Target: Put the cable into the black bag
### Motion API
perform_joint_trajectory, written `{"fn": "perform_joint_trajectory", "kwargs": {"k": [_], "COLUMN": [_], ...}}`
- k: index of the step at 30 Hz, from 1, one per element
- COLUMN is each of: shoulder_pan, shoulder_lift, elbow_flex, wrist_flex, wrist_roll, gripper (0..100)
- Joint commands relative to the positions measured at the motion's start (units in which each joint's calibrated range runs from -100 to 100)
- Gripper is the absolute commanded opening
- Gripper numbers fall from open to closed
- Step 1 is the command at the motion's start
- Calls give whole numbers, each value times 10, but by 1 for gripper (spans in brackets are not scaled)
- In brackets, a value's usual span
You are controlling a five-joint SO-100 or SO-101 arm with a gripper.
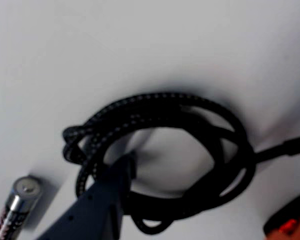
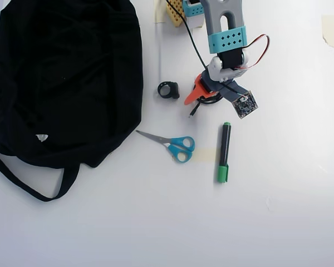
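The cable (image 1: 160, 104) is a black braided coil lying on the white table, filling the middle of the wrist view. Its loose end (image 1: 290, 147) runs off to the right. My gripper (image 1: 200, 192) is open and low over the coil: the dark finger (image 1: 115, 185) reaches inside the loop at lower left and the orange finger (image 1: 290, 222) stands outside at lower right, so the coil's near side lies between them. From overhead, my gripper (image 2: 199, 100) covers most of the cable (image 2: 193, 111). The black bag (image 2: 67, 78) lies flat to the far left.
A battery (image 1: 17, 210) lies beside the dark finger. A small black ring clip (image 2: 168, 89) sits between gripper and bag. Blue-handled scissors (image 2: 172, 144) and a green marker (image 2: 224, 153) lie below the gripper. The bag's strap (image 2: 28, 186) loops out at lower left.
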Motion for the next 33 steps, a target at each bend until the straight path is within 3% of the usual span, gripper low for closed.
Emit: {"fn": "perform_joint_trajectory", "kwargs": {"k": [1, 7, 23, 33], "shoulder_pan": [3, 3, -3, -1], "shoulder_lift": [1, 0, 0, 0], "elbow_flex": [-1, -1, -2, -8], "wrist_flex": [-9, -9, -16, -17], "wrist_roll": [0, 5, 2, 5], "gripper": [43, 42, 3, 2]}}
